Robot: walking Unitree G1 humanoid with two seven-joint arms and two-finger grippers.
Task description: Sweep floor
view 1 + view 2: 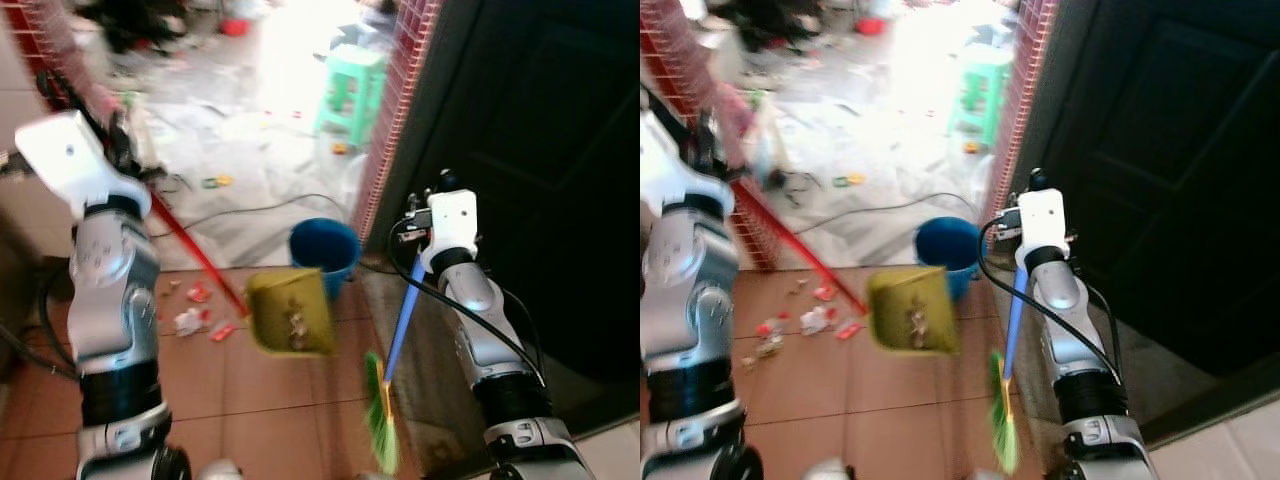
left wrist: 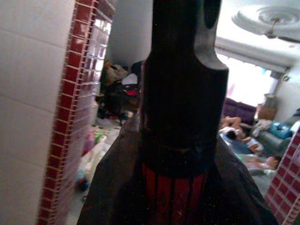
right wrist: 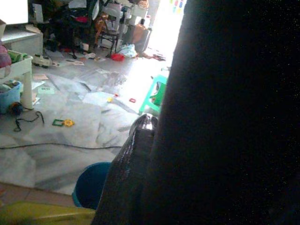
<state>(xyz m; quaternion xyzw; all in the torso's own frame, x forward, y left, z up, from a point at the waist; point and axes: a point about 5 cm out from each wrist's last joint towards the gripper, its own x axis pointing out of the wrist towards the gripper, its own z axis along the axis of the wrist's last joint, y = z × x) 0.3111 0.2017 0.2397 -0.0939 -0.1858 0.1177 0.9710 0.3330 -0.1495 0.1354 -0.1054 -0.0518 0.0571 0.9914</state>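
Terracotta floor tiles (image 1: 270, 420) near the robot give way to pale marble further out, at a doorway edged in red brick-pattern tile. Item one: broom (image 1: 385, 400), blue handle, green bristles, hanging beside the right arm with its bristles low over the tiles; the right pincer (image 1: 415, 235) is at the top of the handle, closed on it. Item two: dustpan (image 1: 291, 312), olive-yellow, on a long red handle (image 1: 195, 250) that runs up toward the left pincer (image 1: 125, 150); the left wrist view shows the handle's black top end running into its red ribbed section, so this pincer appears closed on the red handle. The dustpan is raised and tilted, with pale scraps in it, just in front of a blue bucket (image 1: 328, 250). Item three: litter (image 1: 195, 312), red and white scraps lying on the tiles to the left of the dustpan. Further out: a cable (image 1: 260, 210) across the marble, a mint-green stool (image 1: 350, 90), scattered clutter beyond; a dark door (image 1: 540, 150) on the right. Handling note, as judgement: the scraps already in the dustpan suggest emptying into the bucket next; keep the dustpan level until over the rim, then return it flat to the tiles beside the litter and draw the broom toward it in short strokes.
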